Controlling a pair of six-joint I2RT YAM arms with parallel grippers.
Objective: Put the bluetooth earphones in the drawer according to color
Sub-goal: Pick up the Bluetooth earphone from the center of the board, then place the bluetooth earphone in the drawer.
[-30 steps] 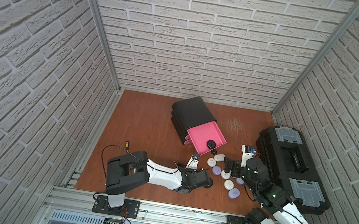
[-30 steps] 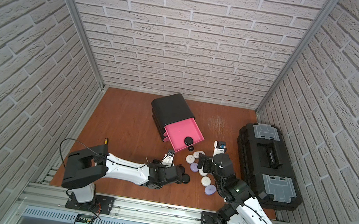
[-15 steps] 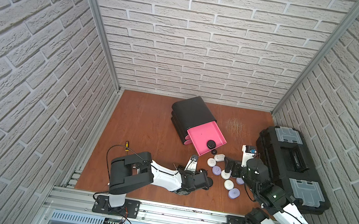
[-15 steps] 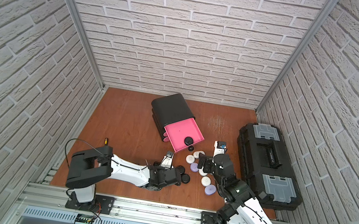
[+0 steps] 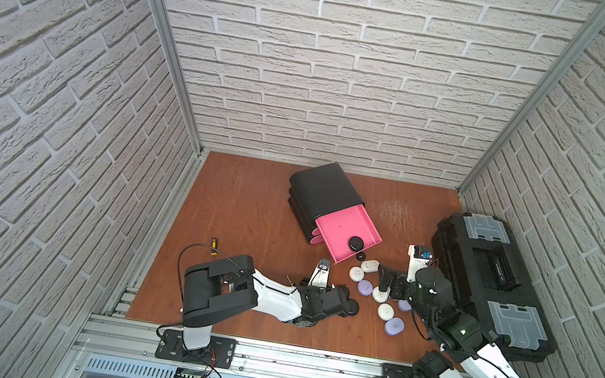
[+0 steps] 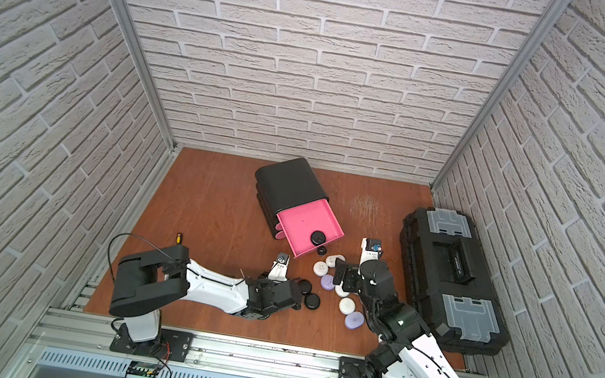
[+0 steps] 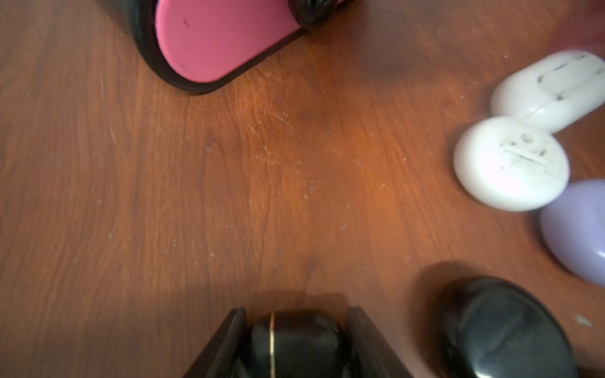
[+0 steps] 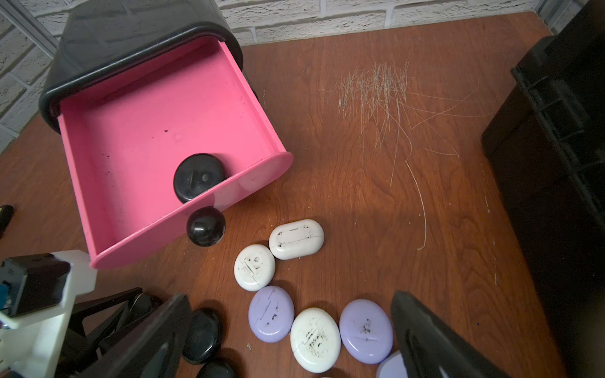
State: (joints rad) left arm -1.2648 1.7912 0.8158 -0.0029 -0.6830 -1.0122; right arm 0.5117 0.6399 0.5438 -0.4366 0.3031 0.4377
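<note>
Left hand point(image 7: 296, 315) grips black case point(image 7: 294, 340) (right hand point(image 8: 289, 296) agape).

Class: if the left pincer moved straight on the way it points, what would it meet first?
From the left pincer, gripping a black case, bare table leads to a lower pink drawer front near its knob; likely that, though depth is unclear.

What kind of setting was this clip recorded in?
Probably a lab robot cell, not a home: brick-patterned wall panels box in a small wooden tabletop, fronted by aluminium rails where both arm bases are bolted.
</note>
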